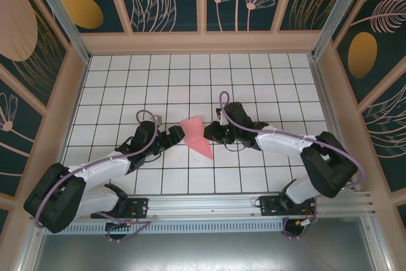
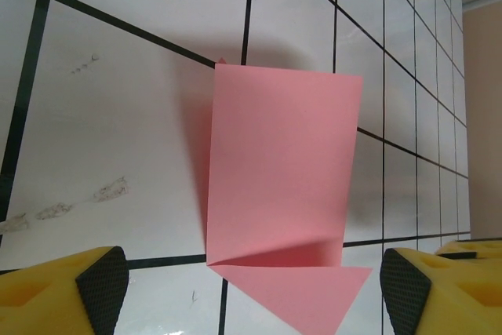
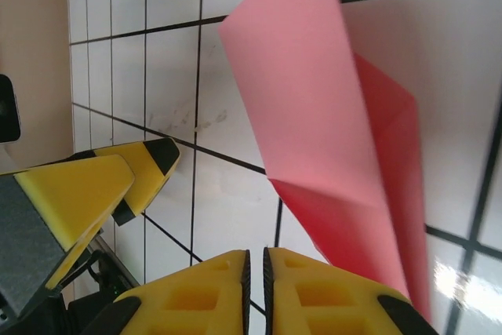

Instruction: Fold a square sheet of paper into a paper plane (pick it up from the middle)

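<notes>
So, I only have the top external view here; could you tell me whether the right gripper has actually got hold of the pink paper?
Observer: No; on the right gripper the fingers are nearly together with nothing between them, and the pink paper stands beside them.
Operator: Thanks. And the left gripper?
Observer: The left gripper is wide open, with the paper's triangular end between its two tips.
Operator: Is the paper flat?
Observer: No; past a crease, its rectangular panel lifts and shades the table.
</notes>
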Controlling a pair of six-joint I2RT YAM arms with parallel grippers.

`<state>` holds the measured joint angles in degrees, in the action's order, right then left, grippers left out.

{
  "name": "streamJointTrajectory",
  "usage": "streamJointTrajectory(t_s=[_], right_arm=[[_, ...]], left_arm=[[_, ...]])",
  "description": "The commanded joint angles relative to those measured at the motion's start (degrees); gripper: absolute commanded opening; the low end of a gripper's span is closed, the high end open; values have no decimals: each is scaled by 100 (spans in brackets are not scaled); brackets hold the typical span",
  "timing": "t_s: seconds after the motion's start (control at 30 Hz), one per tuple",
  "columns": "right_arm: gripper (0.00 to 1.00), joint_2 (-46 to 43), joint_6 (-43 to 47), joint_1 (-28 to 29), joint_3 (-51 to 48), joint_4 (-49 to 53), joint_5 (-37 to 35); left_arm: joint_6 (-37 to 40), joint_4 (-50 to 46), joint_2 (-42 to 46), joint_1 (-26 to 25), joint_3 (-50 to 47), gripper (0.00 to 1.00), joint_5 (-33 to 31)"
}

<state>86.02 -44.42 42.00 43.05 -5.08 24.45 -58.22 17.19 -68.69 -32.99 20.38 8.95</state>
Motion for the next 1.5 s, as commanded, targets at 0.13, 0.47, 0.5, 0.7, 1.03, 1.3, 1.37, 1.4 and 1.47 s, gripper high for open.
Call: streamJointTrajectory(t_s=[0.13,0.47,0.5,0.7,1.03,1.3,1.37,1.4,1.47], right_arm=[[16,693,427,37,369,-266,519],[17,1233,596,-12,360,-232,230],[17,1265,573,-31,298,-300,238],[17,1356,443,-163,-108,-847,405],[18,1545,-193,-344,-1081,-2275,831],[19,1641,-350,-412,-1354,-2671,935],[19,1680,-355,-419,-1386,-2720,924],[19,1698,-353,-424,-1395,-2729,923],[19,1737,-363,-438,-1397,-2760,933]], left_arm=[[-93,135,-146,47,168,86,37],[190,-106,-597,45,601,86,304],[212,-94,-664,38,636,86,379],[304,-36,-1131,45,934,85,801],[231,144,-1627,38,1108,85,973],[22,503,-1836,39,1064,80,1141],[1,611,-1965,36,1114,77,1220],[-14,643,-2041,42,1153,75,1263],[-45,705,-2151,40,1211,73,1285]])
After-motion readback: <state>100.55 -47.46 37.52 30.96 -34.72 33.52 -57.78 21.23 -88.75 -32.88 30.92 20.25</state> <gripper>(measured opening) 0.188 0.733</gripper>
